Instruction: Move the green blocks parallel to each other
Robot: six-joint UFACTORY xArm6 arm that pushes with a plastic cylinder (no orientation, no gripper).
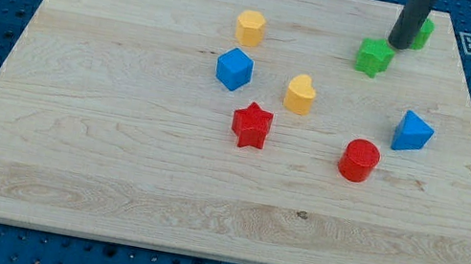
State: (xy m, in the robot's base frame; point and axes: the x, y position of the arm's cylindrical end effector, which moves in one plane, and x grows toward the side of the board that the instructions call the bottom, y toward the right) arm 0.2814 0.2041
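Observation:
A green star block (374, 56) lies near the view's top right of the wooden board (100, 128). A second green block (423, 32) sits just up and right of it, mostly hidden behind the rod, so its shape cannot be made out. My tip (398, 43) stands between the two green blocks, touching or nearly touching the hidden one and just up and right of the star.
A yellow hexagon block (250, 27), a blue cube (235, 69), a yellow heart block (299, 94), a red star (252, 124), a red cylinder (359, 160) and a blue triangular block (411, 132) lie about the board's middle and right.

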